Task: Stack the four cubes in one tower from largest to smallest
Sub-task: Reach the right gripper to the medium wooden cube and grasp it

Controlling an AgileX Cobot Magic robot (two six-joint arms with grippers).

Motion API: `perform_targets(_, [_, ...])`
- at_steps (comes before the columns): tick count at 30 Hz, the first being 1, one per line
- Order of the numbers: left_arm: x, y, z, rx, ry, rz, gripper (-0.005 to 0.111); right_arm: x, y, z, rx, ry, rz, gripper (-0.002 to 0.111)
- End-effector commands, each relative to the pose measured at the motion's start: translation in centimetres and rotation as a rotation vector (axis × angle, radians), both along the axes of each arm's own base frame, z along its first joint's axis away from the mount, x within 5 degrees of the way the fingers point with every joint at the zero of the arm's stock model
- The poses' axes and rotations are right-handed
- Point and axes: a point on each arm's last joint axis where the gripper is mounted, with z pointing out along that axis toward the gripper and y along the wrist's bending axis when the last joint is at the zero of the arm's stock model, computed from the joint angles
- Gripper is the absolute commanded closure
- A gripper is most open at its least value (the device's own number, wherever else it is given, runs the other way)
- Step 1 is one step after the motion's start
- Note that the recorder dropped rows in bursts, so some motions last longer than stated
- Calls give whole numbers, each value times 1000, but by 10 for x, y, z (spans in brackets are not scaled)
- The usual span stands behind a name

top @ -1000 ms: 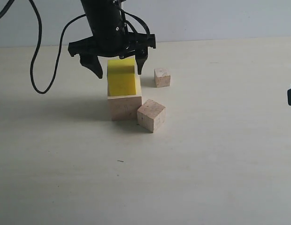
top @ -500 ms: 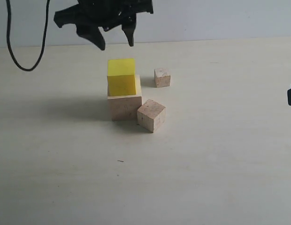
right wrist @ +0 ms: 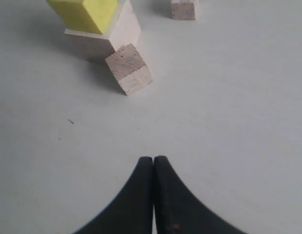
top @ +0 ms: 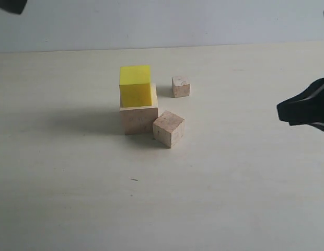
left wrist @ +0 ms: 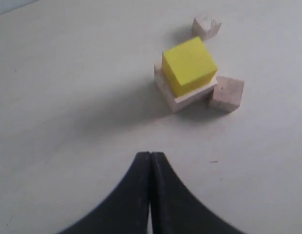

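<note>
Yellow cube (top: 135,86) atop large cube (top: 139,120), seemingly off-centre.

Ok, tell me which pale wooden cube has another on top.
The large pale wooden cube: the bright yellow cube sits on it. The medium wooden cube and small wooden cube carry nothing.

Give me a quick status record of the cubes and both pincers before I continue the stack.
stack so far: yellow cube resting on large wood cube, two levels
yellow cube seating: off-centre, with a bare strip of the large cube's top on its right in the exterior view
medium wood cube: on the table, right-front of the stack, turned at an angle; contact with the base unclear
small wood cube: on the table, standing apart
left pincer: shut, empty
right pincer: shut, empty
not yet stacked: medium, small
</note>
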Motion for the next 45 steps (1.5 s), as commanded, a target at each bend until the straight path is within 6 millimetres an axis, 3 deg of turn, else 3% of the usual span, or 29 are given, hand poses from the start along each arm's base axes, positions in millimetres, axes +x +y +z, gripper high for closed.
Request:
perform_targets(1, [-41,29,-28,7,-46,-39,106,22,18,-12,48,-11,133,107])
perform_targets(5, [-59,41,-61,9,-45,-52,106,40,32,-20,41,-75,297,96])
perform_targets(12, [-61,41,-103,-2,-54,-73,106,66,42,-31,-49,-120,445,79])
perform_targets(17, [-61,39,-110,-26,-64,-77,106,79,49,-55,-54,-110,533,56])
perform_targets(22, [-61,39,-110,-31,-61,-75,106,97,55,-71,-27,-162,489,40])
perform_targets(30, [-64,40,-110,-37,-43,-65,106,108,66,-94,-5,-252,624,38])
perform_targets(37, [-71,45,-102,-68,-82,-59,106,118,71,-111,34,-272,607,38])
perform_targets(45, [-76,49,-96,-87,-112,-57,106,123,97,-129,-52,-265,655,38])
